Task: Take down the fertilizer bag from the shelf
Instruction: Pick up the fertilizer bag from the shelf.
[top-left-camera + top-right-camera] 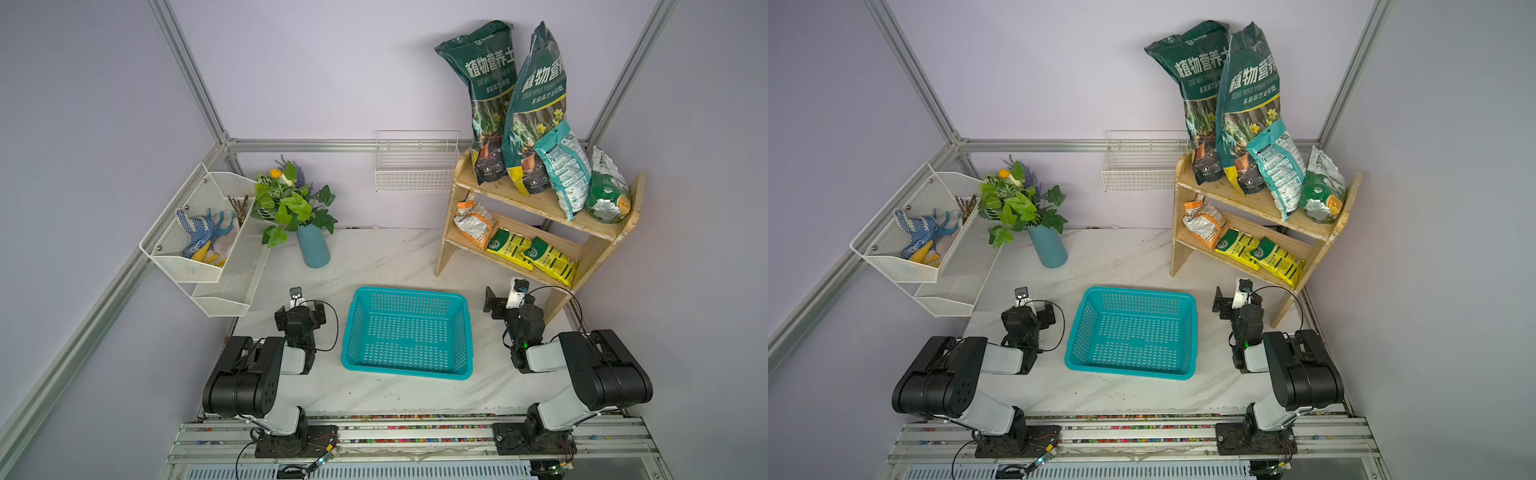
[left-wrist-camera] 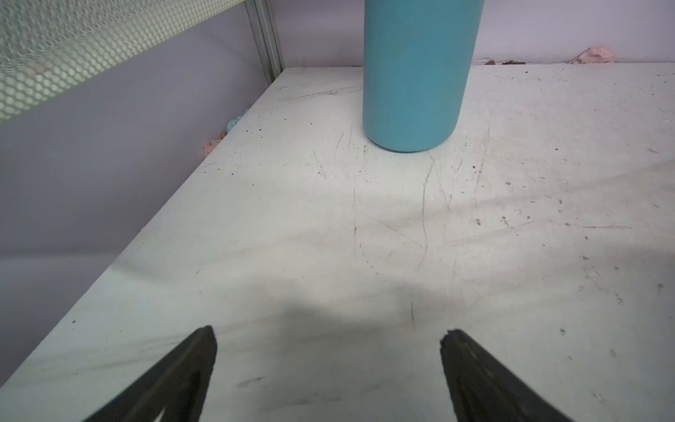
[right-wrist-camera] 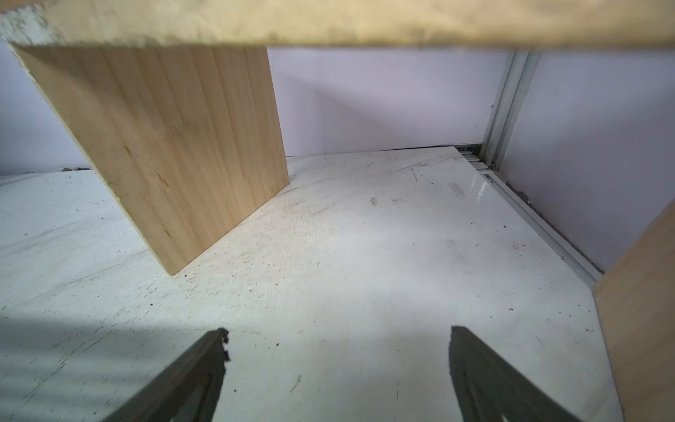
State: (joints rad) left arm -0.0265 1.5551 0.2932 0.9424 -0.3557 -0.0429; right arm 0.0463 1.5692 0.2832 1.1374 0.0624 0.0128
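**Bags on the shelf, both claws wide and empty**

In both top views the fertilizer bags (image 1: 552,259) sit on both tiers of the shelf (image 1: 445,249). The teal basket (image 1: 409,332) lies between the arms.

Left wrist: the left gripper (image 2: 328,336) gapes wide and holds nothing, facing a blue vase (image 2: 416,73).

Right wrist: the right gripper (image 3: 338,334) is equally wide and empty, low before the shelf's foot.

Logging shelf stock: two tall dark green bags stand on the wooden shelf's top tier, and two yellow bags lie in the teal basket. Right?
No: both top views show the yellow bags on the lower tier of the wooden shelf, not in the teal basket. The rest holds.
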